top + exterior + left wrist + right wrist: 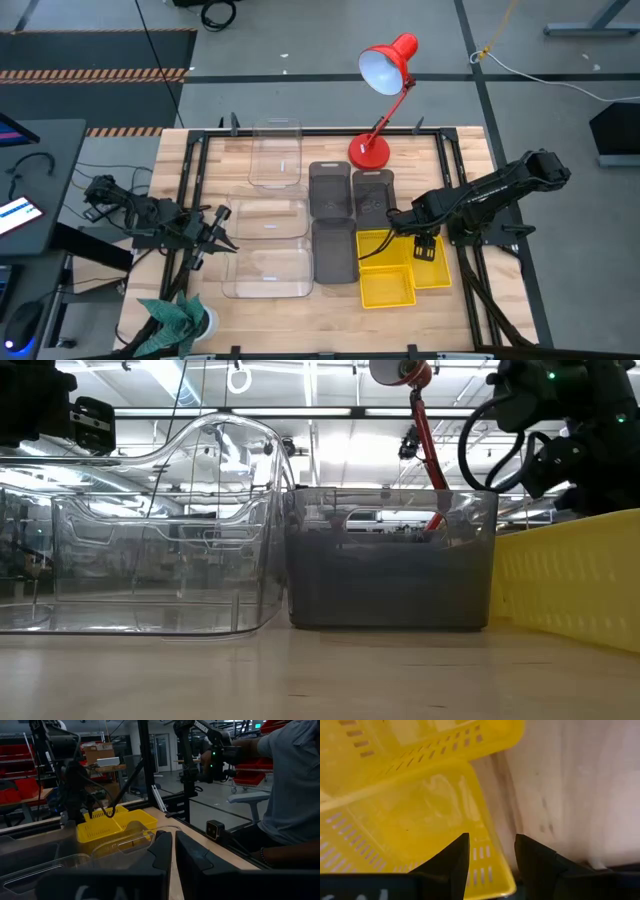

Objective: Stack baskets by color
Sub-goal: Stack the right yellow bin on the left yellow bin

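Note:
Three yellow baskets (385,270) (433,268) lie together on the table's near right. My right gripper (424,246) points down over them, open. In the right wrist view its fingers stand on either side of one yellow basket's side wall (492,845), one inside and one outside; I see no touch. Three dark grey baskets (332,190) (373,195) (335,250) sit in the middle. Three clear baskets (275,155) (270,218) (268,272) sit to their left. My left gripper (215,235) waits level at the left edge, shut, holding nothing.
A red desk lamp (385,100) stands at the far middle, its base next to the grey baskets. A green plant (175,320) is at the near left corner. A person (295,795) stands beside the table. Bare wood (570,795) shows beside the yellow baskets.

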